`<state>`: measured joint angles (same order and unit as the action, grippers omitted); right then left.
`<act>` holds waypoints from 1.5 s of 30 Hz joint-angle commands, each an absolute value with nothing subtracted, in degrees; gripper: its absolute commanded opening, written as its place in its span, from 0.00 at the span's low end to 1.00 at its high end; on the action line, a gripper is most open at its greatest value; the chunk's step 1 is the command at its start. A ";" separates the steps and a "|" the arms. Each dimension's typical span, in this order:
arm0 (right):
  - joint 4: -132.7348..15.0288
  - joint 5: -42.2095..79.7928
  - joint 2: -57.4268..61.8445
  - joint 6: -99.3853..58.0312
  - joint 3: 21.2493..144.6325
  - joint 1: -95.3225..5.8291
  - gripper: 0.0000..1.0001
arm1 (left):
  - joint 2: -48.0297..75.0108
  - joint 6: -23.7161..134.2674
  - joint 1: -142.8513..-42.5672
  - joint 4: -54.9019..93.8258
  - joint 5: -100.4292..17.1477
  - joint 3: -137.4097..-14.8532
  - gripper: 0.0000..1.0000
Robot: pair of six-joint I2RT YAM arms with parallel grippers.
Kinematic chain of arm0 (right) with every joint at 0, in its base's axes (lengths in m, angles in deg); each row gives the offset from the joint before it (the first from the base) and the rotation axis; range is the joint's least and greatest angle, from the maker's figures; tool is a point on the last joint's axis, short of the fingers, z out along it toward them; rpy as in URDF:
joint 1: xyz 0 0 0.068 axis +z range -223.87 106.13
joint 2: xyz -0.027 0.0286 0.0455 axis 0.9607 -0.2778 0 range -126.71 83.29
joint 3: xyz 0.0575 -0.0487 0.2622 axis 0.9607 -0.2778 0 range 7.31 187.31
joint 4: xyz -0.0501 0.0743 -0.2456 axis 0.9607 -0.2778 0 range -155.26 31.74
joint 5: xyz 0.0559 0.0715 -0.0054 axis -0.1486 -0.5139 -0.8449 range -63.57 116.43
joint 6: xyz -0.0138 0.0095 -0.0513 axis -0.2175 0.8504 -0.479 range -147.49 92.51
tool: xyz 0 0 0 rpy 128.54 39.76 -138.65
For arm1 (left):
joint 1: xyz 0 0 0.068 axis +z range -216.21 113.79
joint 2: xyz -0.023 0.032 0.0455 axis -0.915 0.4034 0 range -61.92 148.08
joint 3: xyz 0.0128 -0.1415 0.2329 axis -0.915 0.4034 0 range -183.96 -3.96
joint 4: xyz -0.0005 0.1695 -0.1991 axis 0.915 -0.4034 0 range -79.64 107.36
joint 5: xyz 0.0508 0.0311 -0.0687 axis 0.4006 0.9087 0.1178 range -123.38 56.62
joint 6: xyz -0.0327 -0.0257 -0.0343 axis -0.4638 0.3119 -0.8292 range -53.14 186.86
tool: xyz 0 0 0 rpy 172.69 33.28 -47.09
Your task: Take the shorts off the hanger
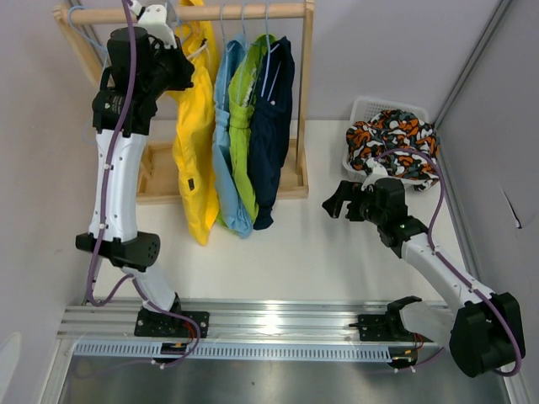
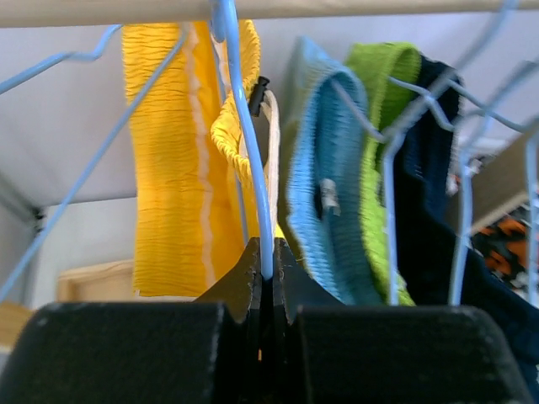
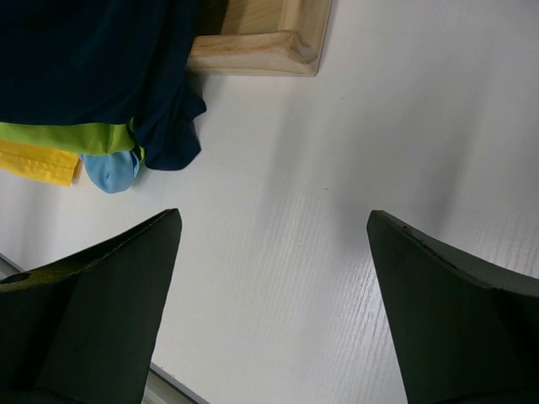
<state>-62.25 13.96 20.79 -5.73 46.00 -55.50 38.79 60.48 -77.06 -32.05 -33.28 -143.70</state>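
The yellow shorts (image 1: 194, 143), light blue shorts (image 1: 227, 143), lime green shorts (image 1: 244, 126) and dark navy shorts (image 1: 271, 126) hang on blue wire hangers from the wooden rack's rail (image 1: 253, 12). The patterned shorts (image 1: 394, 140) lie in a white basket (image 1: 364, 109) at the right. My left gripper (image 2: 266, 261) is up at the rail, shut on the blue wire hanger (image 2: 244, 126) that carries the yellow shorts (image 2: 168, 151). My right gripper (image 3: 274, 227) is open and empty over the table, right of the rack; the hems of the shorts (image 3: 109, 126) show at its upper left.
The wooden rack's base (image 1: 290, 181) stands on the white table, its corner (image 3: 286, 46) in the right wrist view. Its right post (image 1: 305, 84) is next to the navy shorts. A grey wall runs along the right side. A metal rail (image 1: 269, 324) crosses the near edge.
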 commanded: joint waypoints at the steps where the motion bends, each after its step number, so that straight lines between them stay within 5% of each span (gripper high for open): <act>1: -61.25 14.04 22.56 -6.75 46.77 -55.86 0.99 | 38.19 61.76 -77.37 -25.44 -44.97 -146.79 0.00; 14: -60.54 12.90 24.75 -5.08 45.45 -55.94 0.99 | 25.46 63.60 -78.60 -28.69 -38.31 -124.39 0.00; 22: -61.86 11.67 27.83 -4.03 45.98 -55.68 0.99 | 6.50 61.94 -82.73 -29.75 -31.54 -104.01 0.00; 30: -64.85 11.14 31.61 -3.85 48.78 -54.19 0.99 | -3.99 60.27 -85.90 -37.91 -27.84 -100.12 0.00; 37: -62.48 -5.88 34.33 -5.52 57.28 -49.80 0.99 | -10.32 59.30 -88.87 -41.18 -42.74 -101.00 0.00; 45: -66.08 -9.60 29.60 -7.89 76.64 -42.50 0.99 | -15.94 58.42 -93.98 -36.52 -63.34 -98.00 0.00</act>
